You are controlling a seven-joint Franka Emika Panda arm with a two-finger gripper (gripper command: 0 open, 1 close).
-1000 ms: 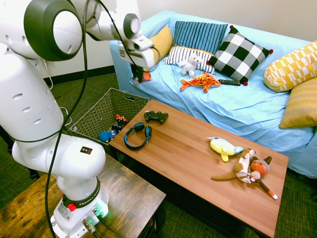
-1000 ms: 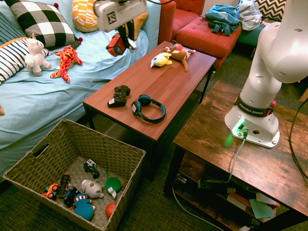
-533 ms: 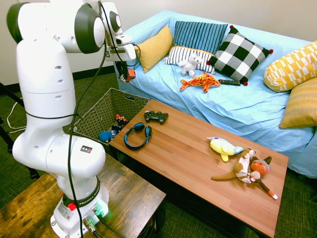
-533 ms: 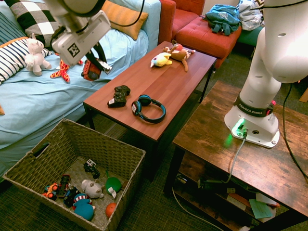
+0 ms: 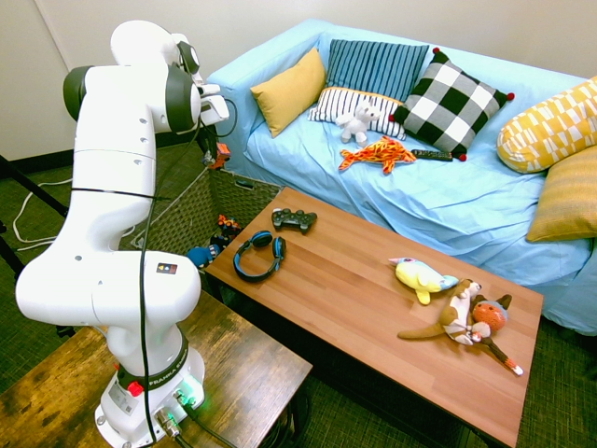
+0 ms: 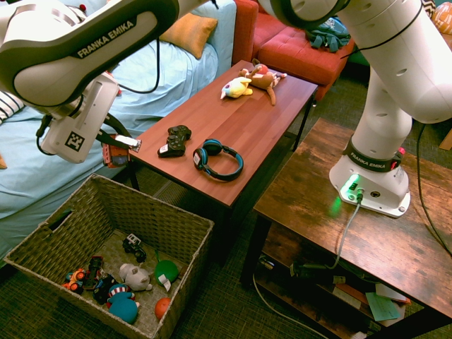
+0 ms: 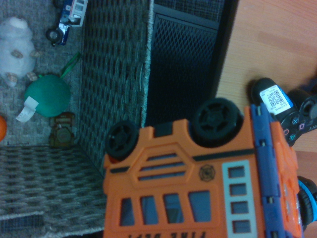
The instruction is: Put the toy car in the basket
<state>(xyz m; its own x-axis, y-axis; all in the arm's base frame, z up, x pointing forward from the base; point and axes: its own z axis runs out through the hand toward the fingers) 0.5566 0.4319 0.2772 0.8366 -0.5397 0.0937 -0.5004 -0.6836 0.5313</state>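
Note:
The toy car [image 6: 111, 153], orange with blue trim and black wheels, hangs in the air with my gripper [image 6: 120, 145] shut on it. It is just above the basket's far rim, between the sofa front and the coffee table's end. In the first exterior view the toy car [image 5: 222, 152] shows as a small orange spot by the gripper [image 5: 216, 155], over the basket [image 5: 238, 192]. The wicker basket [image 6: 152, 203] stands on the floor below. The wrist view is filled by the toy car [image 7: 198, 188], with the basket wall [image 7: 114, 74] behind it.
Several small toys [image 6: 120, 286] lie in the basket's near corner. A black gamepad [image 6: 174, 140] and blue headphones [image 6: 217, 159] lie on the coffee table [image 6: 247, 120] next to the gripper. Plush toys [image 6: 254, 78] lie at the table's far end. The blue sofa [image 5: 448, 196] runs behind.
The arm has swung away from the sofa and table end toward the basket and come lower, carrying the toy car with it. The grip stayed shut.

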